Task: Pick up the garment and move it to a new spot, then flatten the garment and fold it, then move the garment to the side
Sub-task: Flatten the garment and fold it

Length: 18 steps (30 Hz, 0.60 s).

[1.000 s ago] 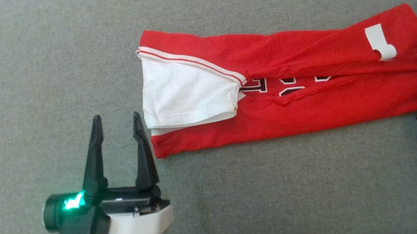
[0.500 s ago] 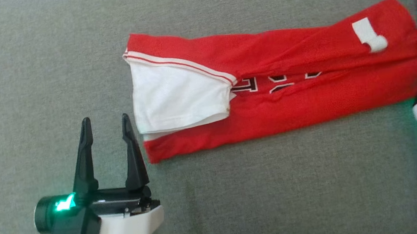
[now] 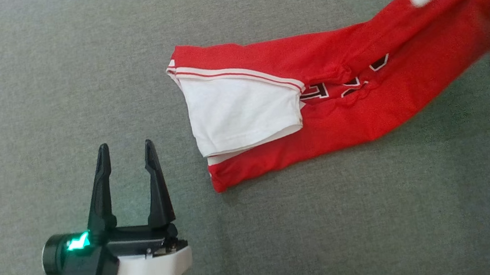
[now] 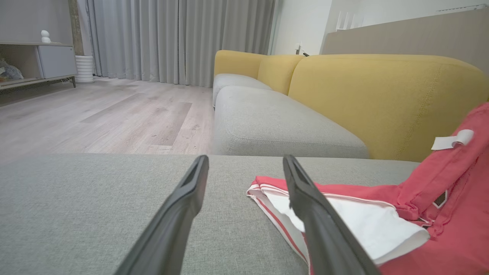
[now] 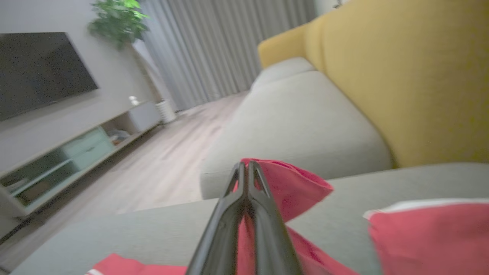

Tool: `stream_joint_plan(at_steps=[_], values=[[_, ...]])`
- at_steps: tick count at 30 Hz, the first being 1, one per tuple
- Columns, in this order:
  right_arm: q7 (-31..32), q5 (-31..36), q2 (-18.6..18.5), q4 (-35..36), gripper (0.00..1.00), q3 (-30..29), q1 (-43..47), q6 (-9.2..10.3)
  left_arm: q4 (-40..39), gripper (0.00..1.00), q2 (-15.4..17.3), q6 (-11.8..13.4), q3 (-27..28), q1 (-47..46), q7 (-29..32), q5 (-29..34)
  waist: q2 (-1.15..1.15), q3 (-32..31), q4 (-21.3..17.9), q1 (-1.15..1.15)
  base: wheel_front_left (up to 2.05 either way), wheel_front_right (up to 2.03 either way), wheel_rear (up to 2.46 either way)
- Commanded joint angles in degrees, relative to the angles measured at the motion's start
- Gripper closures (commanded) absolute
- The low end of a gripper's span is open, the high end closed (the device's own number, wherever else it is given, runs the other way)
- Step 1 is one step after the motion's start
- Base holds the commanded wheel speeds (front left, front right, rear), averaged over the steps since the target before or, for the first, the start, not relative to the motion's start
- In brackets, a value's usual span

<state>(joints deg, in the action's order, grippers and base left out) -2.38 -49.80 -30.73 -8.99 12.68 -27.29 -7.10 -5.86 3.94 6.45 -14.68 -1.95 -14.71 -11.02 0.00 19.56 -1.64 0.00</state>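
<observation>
Garment [image 3: 316,115] is laid folded long on grey cushion [image 3: 36,87], one end pinched and raised by the closed right gripper [image 5: 246,166]. Left gripper [image 3: 125,145] is held spread, empty, nearby. Lift should be kept low, folds undisturbed.

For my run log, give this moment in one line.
right gripper: shut on garment | garment: folded, one end raised | left gripper: open, apart

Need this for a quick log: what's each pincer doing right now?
Left pincer: open, empty, apart from the garment.
Right pincer: shut on the garment's raised end.
</observation>
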Motion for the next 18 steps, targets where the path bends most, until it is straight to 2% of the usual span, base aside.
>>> stream_joint_plan(at_steps=[1,5,8,15,16,17,18], values=[[1.73,1.38,0.83,5.44,1.00,1.44,1.24,-0.39,-1.40,0.00,-0.42,-0.42,2.19,-0.32,-0.29,0.57,0.00,-0.04,0.26,0.00,0.00,0.00,0.00],[7.19,4.80,6.27,13.02,1.00,6.30,0.46,-0.39,-0.78,0.00,-0.68,-1.11,2.28,-0.65,-0.29,0.70,0.00,-0.05,1.30,0.00,0.00,0.00,0.00],[11.08,6.18,10.91,15.54,1.00,11.66,-1.00,-0.39,-0.26,0.00,-0.83,-1.58,2.13,-1.13,-0.29,0.63,0.00,0.11,2.42,0.00,0.00,0.00,0.00],[16.53,7.82,19.88,12.04,1.00,23.55,-3.71,-0.39,0.20,0.00,-1.02,-1.47,1.08,-1.93,-0.29,-0.17,0.00,0.92,5.96,0.00,0.00,0.00,0.00],[16.71,7.88,20.74,11.43,0.79,24.72,-3.80,-0.39,0.16,0.00,-1.03,-1.26,0.90,-1.98,-0.29,-0.51,0.00,1.05,6.32,0.00,0.00,0.00,0.00],[16.58,7.96,21.42,10.97,0.00,25.34,-3.82,-0.39,0.17,0.00,-1.03,-1.04,0.71,-2.03,-0.29,-0.83,0.00,1.12,6.67,0.00,0.00,0.00,0.00],[16.11,7.98,21.95,10.74,0.00,25.45,-3.83,-0.39,0.19,0.00,-1.04,-0.80,0.56,-2.06,-0.29,-1.13,0.00,1.10,6.89,0.00,0.00,0.00,0.00]])
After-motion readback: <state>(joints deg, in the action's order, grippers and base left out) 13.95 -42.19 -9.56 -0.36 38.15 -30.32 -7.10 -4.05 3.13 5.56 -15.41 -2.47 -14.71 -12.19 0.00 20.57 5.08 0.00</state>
